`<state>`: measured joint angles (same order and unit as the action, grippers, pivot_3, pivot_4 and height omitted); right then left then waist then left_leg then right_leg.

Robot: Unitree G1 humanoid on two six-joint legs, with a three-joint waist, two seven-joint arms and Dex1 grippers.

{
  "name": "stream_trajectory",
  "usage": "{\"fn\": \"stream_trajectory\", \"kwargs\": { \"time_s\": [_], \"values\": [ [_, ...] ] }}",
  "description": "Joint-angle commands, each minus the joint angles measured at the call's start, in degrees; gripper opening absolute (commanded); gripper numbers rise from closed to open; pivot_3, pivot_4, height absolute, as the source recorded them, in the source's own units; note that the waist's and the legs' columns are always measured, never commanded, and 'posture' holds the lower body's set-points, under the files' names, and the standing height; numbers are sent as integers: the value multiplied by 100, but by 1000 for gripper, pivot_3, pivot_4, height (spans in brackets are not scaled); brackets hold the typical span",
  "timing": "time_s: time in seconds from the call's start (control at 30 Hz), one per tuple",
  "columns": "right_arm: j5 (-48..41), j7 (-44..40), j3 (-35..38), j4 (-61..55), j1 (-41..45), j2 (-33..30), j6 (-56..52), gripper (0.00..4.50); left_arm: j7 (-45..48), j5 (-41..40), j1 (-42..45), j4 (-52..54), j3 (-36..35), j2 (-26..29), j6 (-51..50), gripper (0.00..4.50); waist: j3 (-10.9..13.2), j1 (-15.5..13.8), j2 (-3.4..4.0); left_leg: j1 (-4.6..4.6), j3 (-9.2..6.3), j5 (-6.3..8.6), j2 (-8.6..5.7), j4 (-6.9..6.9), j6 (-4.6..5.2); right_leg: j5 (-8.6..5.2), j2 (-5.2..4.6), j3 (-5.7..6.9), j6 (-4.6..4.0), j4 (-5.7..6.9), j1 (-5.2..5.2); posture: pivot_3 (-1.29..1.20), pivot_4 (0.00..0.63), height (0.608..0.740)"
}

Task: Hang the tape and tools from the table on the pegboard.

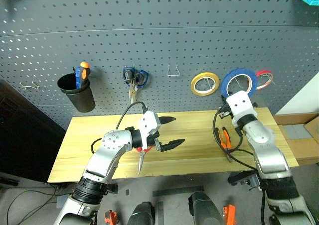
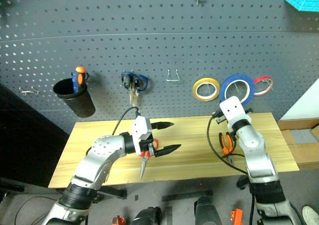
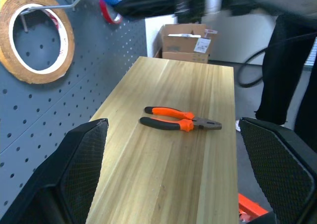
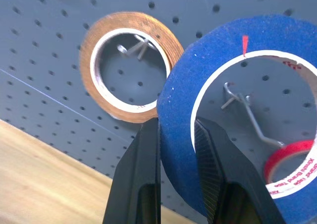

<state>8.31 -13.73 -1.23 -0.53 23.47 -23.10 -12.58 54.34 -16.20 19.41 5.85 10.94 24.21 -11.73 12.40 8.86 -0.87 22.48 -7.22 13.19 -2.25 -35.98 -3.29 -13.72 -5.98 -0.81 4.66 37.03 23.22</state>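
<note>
My right gripper (image 4: 176,130) is shut on the rim of the blue tape (image 1: 240,72), held upright against the pegboard (image 1: 149,36). A metal hook (image 4: 242,105) shows through the roll's hole. My left gripper (image 1: 169,132) hovers open and empty over the middle of the table (image 1: 199,123), pointing right. Red-handled scissors (image 1: 143,150) lie on the table under that wrist, blades toward the front edge. Orange-and-black pliers (image 1: 225,138) lie on the table's right part, below my right arm.
On the pegboard hang a yellow roll (image 1: 205,83), a red roll (image 1: 264,79), blue-handled scissors (image 1: 134,78) and a bare hook (image 1: 173,70). A black cup (image 1: 77,91) at the left holds an orange-and-blue screwdriver. Cardboard boxes (image 1: 299,135) stand past the table's right end.
</note>
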Motion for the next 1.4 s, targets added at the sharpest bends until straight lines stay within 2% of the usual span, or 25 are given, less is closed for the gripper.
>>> {"fn": "stream_trajectory", "kwargs": {
  "time_s": [0.03, 0.07, 0.1, 0.23, 0.4, 0.43, 0.57, 0.67, 0.93, 1.4],
  "values": [
    [-135, -27, 227, 440, 273, -93, 358, 666, -43, 13, 63, 79, -23, -43, 133, 4500, 0, 3, 0, 3, -2, 0, 1, -1, 0, 0, 1, 2, -1, -1, 2, -270, 161, 740],
    [-124, 23, 265, 480, 277, -124, 361, 666, -60, 18, 61, 79, -31, -48, 129, 4500, 0, 4, 0, 4, -2, 0, 1, 0, 0, 0, 1, 2, -1, -1, 2, -270, 161, 740],
    [-58, 102, 288, 470, 228, -164, 297, 1381, -88, 20, 44, 86, -51, -50, 116, 4500, 0, 4, 0, 6, -1, 0, 0, 0, 0, 0, 1, 0, -1, -2, 4, -252, 159, 740],
    [219, 375, 338, 99, -264, -223, -103, 2644, -162, 93, -50, 73, -106, 39, 127, 4500, -5, -18, -1, 10, -2, 0, 0, -1, 0, 0, 1, 0, 0, -3, 6, -245, 157, 740],
    [215, 338, 336, -1187, -1356, 42, -1182, 4297, -100, 231, -120, -164, -213, 334, 271, 4500, -7, -50, 2, 8, -4, 0, 3, -3, 0, 0, 5, -1, 0, 4, 7, -245, 155, 740],
    [174, 295, 308, -1358, -1492, 108, -1455, 4437, -61, 253, -126, -211, -204, 394, 318, 4500, -8, -40, 4, 7, -1, 0, 3, -4, 0, 0, 6, -4, 0, 6, 7, -245, 155, 740],
    [-292, 164, 291, -1547, -1540, 742, -3321, 4437, 283, 316, -166, -360, -83, 653, 488, 4500, -14, 3, 1, 2, 9, -2, 14, -11, 3, 9, 18, -14, 17, 5, 8, -245, 155, 740],
    [-413, 286, 273, -1098, -1157, 1122, -3941, 4437, 335, 269, -90, -423, -111, 625, 438, 4500, -15, 20, 3, -2, 7, -12, 32, -12, 13, 26, 37, -12, 6, 6, 6, -265, 164, 740],
    [-279, 756, 272, 742, -375, 1222, -3505, 4437, 303, 304, -43, -334, -91, 535, 363, 4500, -18, 79, 3, -6, 12, -19, 89, -9, 20, 48, 95, -12, -16, 0, 10, -241, 157, 740],
    [-646, 605, 547, 3033, 554, 1060, -2845, 4437, 210, 317, -200, -159, -113, 539, 257, 4500, -19, 109, 3, -10, 25, -21, 94, -13, 24, 58, 100, -23, -24, 3, 14, -218, 154, 740]
  ]
}}
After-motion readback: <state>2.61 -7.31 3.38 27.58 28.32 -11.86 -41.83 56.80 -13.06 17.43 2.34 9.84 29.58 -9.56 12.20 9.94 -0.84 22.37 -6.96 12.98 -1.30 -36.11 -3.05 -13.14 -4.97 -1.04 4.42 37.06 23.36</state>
